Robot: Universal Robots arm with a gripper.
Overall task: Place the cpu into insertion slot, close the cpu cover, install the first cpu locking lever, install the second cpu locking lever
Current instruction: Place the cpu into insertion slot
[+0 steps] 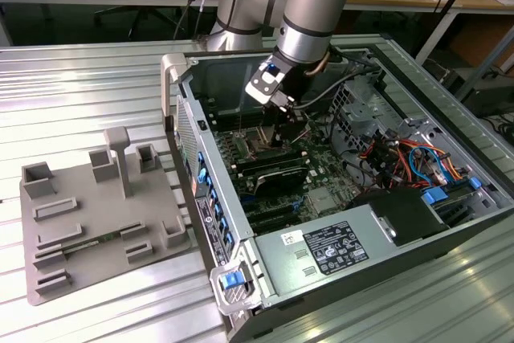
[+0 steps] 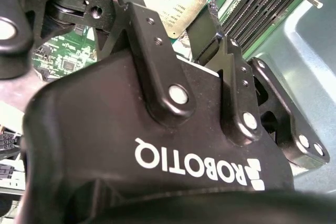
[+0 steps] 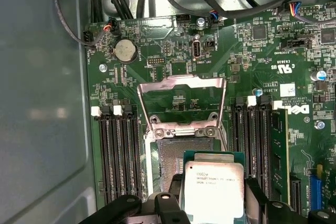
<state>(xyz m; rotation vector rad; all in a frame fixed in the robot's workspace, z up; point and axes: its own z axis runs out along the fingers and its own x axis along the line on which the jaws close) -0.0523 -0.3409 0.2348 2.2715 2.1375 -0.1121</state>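
Black metal gripper (image 3: 214,196), jaws narrow, clamping flat silver-grey square cpu (image 3: 214,186) partly over dark, silver-rimmed square insertion slot (image 3: 176,157). Just beyond that slot, thin silver windowed cpu cover (image 3: 181,84), tilted up open.

Silver-grey cpu (image 3: 214,190), green circuit board (image 3: 157,45), silver cpu cover (image 3: 181,82), black memory slots (image 3: 118,150)

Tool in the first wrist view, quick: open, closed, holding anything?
Tool: closed on the cpu, held by two opposite edges over the insertion slot; cpu cover raised.
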